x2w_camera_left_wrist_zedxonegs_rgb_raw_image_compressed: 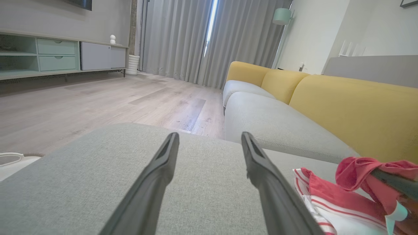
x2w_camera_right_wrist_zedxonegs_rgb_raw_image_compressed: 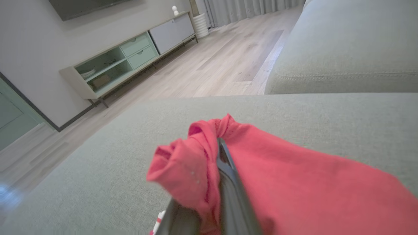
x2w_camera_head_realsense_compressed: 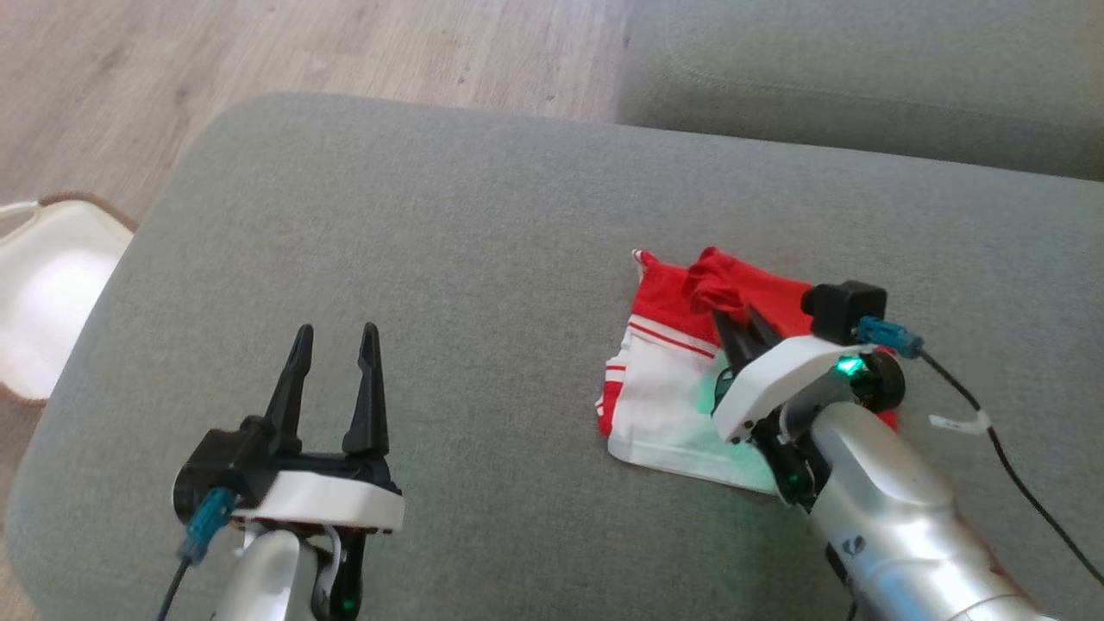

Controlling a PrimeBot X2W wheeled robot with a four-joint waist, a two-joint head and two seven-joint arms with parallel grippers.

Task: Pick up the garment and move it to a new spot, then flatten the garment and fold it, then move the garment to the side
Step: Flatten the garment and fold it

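Grey cushion [x2w_camera_head_realsense_compressed: 483,216] free across middle and left, garment [x2w_camera_head_realsense_compressed: 664,388] bunched at right, white basket [x2w_camera_head_realsense_compressed: 60,285] off left edge

Support: grey woven cushion [x2w_camera_head_realsense_compressed: 483,259], broad and flat, with rounded corners.
On it: garment [x2w_camera_head_realsense_compressed: 664,397], red and white, lying toward the right side in the head view.
Garment, near part: white cloth with red stripes, flat against the cushion, its near edge touching the fabric.
Garment, far part: red cloth, bunched and raised off the cushion.
Neighbour: second grey seat [x2w_camera_head_realsense_compressed: 862,78], just beside the cushion's far right edge.
Floor [x2w_camera_head_realsense_compressed: 259,52]: pale wood planks, showing past the cushion's far and left edges.
On floor: white basket [x2w_camera_head_realsense_compressed: 52,293] with a brown rim, beside the cushion's left edge and partly hidden by it.
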